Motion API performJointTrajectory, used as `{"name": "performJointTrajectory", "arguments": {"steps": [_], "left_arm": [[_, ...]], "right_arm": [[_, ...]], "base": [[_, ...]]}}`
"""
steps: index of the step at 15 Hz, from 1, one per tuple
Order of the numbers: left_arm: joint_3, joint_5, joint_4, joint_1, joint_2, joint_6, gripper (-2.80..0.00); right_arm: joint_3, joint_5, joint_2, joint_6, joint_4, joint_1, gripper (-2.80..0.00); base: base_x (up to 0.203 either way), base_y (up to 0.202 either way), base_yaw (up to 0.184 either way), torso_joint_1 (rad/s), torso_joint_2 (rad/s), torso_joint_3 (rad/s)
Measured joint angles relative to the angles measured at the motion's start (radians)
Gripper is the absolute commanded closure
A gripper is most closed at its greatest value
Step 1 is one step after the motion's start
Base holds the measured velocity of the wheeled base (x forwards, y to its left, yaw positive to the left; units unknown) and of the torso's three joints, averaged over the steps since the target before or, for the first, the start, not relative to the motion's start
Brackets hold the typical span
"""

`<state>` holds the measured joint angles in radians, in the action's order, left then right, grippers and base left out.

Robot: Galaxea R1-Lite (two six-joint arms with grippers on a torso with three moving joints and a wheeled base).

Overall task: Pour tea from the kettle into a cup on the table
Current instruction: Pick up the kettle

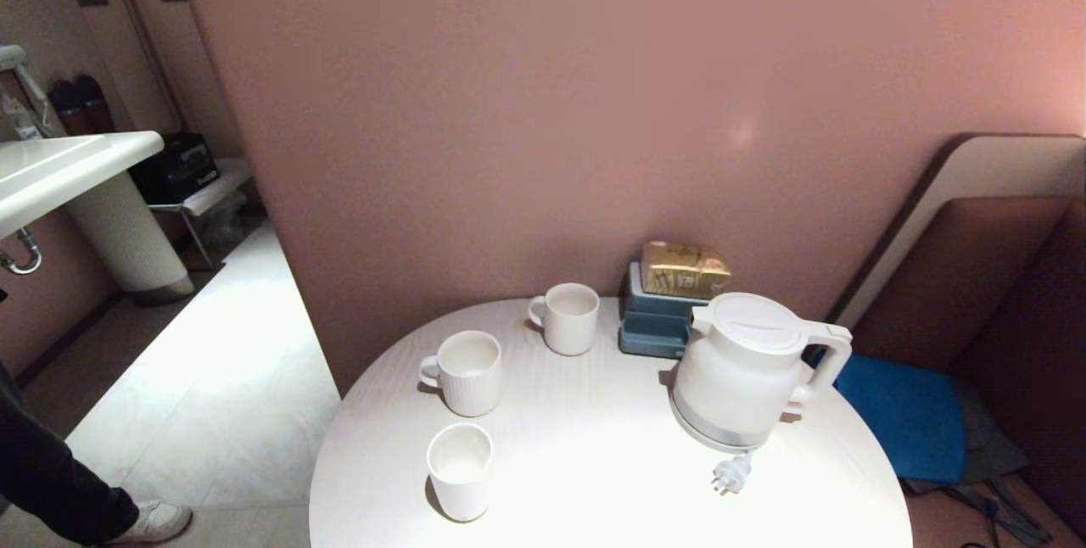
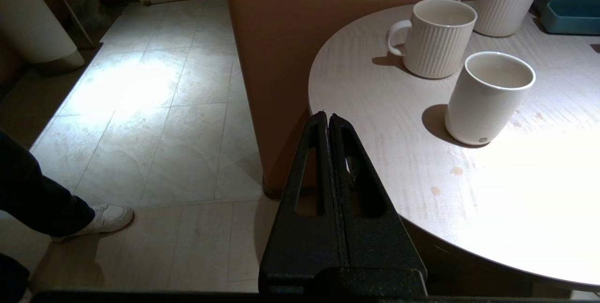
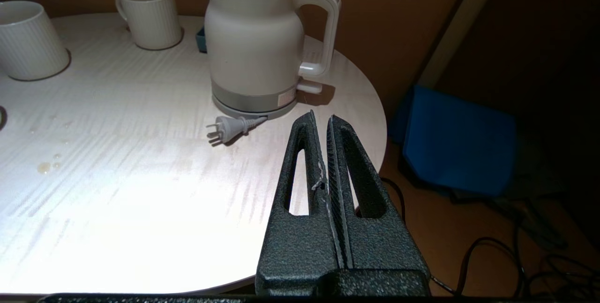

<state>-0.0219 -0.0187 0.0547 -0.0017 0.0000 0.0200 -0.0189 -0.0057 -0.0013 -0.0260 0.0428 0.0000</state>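
Left tool [image 2: 327, 117] pressed together, holding nothing, off the tabletop [image 2: 515, 190] edge over the floor [image 2: 154, 106]; right tool [image 3: 321, 120] likewise pressed together and empty, at the tabletop's near right edge, just short of the kettle [image 3: 255, 45]. Kettle: squat, white, flat lid down, loop handle turned right, silver band low on the body, upright on its base at the right of the tabletop, its plug [image 3: 224, 129] lying loose in front. Three white cups to its left: smooth cup [image 2: 490, 96] nearest, ribbed mug [image 2: 433, 35] behind it, second ribbed mug [image 2: 501, 0] farthest, near a blue box [image 1: 657, 323].
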Motion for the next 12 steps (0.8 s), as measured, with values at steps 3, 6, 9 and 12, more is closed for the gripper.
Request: {"name": "performJointTrajectory", "arguments": {"steps": [3, 6, 9, 12], "left_arm": [[0.000, -0.001, 0.000, 0.000, 0.000, 0.000, 0.00], [0.000, 0.000, 0.000, 0.000, 0.000, 0.000, 0.00], [0.000, -0.001, 0.000, 0.000, 0.000, 0.000, 0.00], [0.000, 0.000, 0.000, 0.000, 0.000, 0.000, 0.00]], "right_arm": [[-0.059, 0.001, 0.001, -0.001, 0.050, 0.000, 0.00], [-0.201, 0.013, 0.056, 0.009, 0.159, 0.000, 0.00], [-0.298, 0.017, 0.215, 0.036, 0.154, 0.000, 0.00], [-0.362, 0.017, 0.424, 0.052, 0.127, 0.000, 0.00]], "base": [[0.000, 0.000, 0.000, 0.000, 0.00, 0.000], [0.000, 0.000, 0.000, 0.000, 0.00, 0.000], [0.000, 0.000, 0.000, 0.000, 0.00, 0.000], [0.000, 0.000, 0.000, 0.000, 0.00, 0.000]]}}
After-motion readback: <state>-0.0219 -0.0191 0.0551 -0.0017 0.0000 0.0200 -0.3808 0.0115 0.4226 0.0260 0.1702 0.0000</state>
